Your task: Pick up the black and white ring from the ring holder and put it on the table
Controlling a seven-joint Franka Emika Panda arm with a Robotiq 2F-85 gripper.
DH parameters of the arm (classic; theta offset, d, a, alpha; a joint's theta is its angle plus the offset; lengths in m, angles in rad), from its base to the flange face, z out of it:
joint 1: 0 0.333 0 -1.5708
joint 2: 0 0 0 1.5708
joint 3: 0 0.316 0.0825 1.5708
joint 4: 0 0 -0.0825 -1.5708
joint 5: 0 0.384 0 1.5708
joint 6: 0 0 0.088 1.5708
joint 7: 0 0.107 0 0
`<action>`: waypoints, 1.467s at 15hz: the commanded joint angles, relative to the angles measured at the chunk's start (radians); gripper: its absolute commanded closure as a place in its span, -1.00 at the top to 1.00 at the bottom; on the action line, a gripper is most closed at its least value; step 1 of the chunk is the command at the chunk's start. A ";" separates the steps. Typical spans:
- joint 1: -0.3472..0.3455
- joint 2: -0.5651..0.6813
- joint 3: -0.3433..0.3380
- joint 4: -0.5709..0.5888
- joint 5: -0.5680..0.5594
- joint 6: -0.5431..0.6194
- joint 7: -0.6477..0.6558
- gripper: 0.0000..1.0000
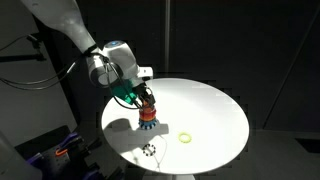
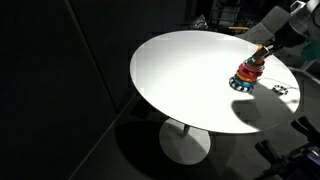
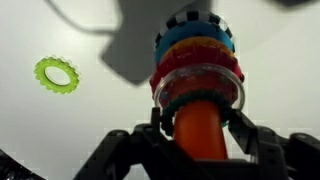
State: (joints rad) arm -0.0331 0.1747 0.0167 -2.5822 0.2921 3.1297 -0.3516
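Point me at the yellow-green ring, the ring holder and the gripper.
yellow-green ring [image 3: 42, 74], wrist view, left side of its toothed band
ring holder [image 3: 198, 130], wrist view, orange peg
gripper [image 1: 146, 104], in an exterior view, midway between fingertips

Exterior view: it looks down on the table [image 1: 215, 105] from a moderate distance, and the ring holder [image 1: 147, 121] stands toward the left edge. Exterior view: it is set about as near, taking in the table [image 2: 185, 70] and its pedestal [image 2: 185, 142], with the ring holder [image 2: 245, 78] near the right edge. Both exterior views give you the tabletop and the holder. Your wrist view sits very close, sighting along the ring holder [image 3: 197, 70], with the table [image 3: 90, 130] behind it.
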 commanded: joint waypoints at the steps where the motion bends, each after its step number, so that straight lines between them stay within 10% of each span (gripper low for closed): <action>1: 0.037 -0.018 -0.045 0.004 -0.022 0.000 0.031 -0.11; 22: 0.130 -0.184 -0.231 0.006 -0.392 -0.039 0.333 -0.11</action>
State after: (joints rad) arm 0.0926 0.0327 -0.1916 -2.5758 -0.0455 3.1284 -0.0738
